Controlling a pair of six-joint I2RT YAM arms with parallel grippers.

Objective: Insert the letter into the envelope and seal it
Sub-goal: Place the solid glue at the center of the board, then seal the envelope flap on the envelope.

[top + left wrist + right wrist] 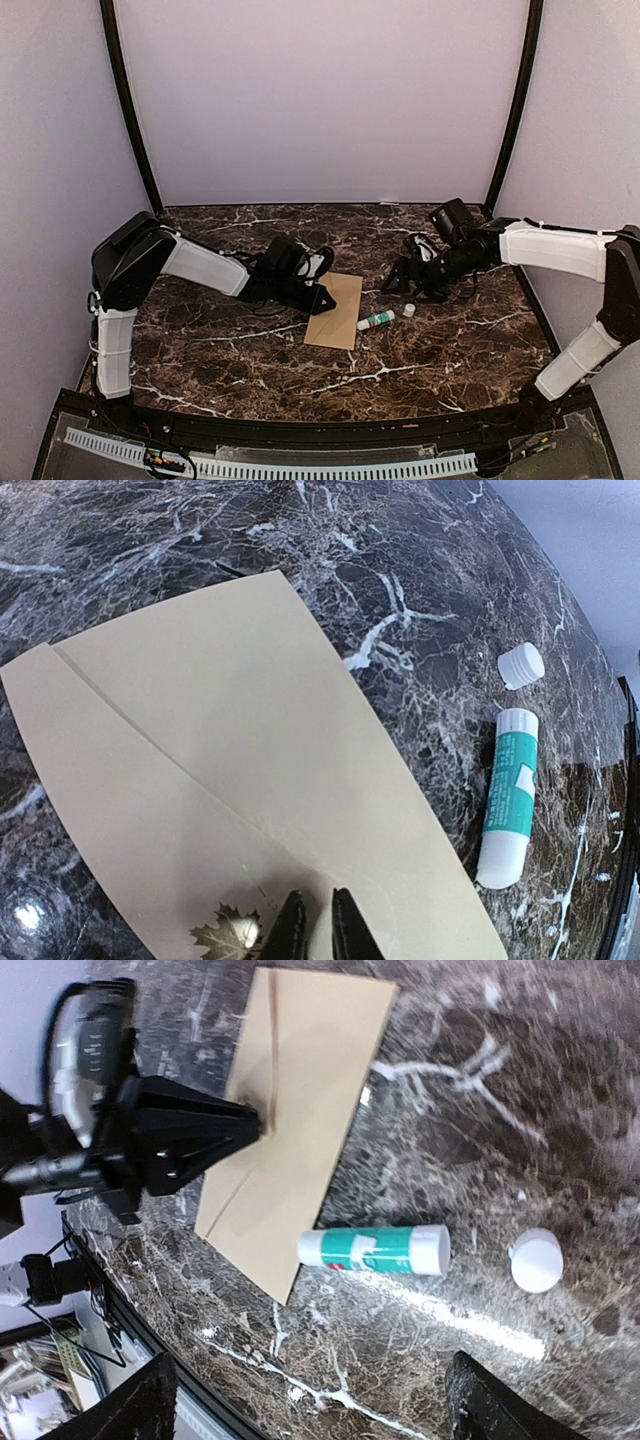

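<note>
Glue stick (376, 320) and cap (409, 310) lie right of envelope (337, 312).

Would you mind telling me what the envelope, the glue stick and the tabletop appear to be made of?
The envelope looks like matte tan kraft paper: flat, crisply folded. The glue stick seems smooth plastic, a white tube with a teal label. The tabletop looks like polished dark marble with white veins, though it may be printed laminate.

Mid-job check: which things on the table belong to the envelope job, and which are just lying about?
In the job: envelope, under the nearly closed left gripper; uncapped glue stick beside it.
Lying about: white cap, apart from the glue stick, on the marble table.
</note>
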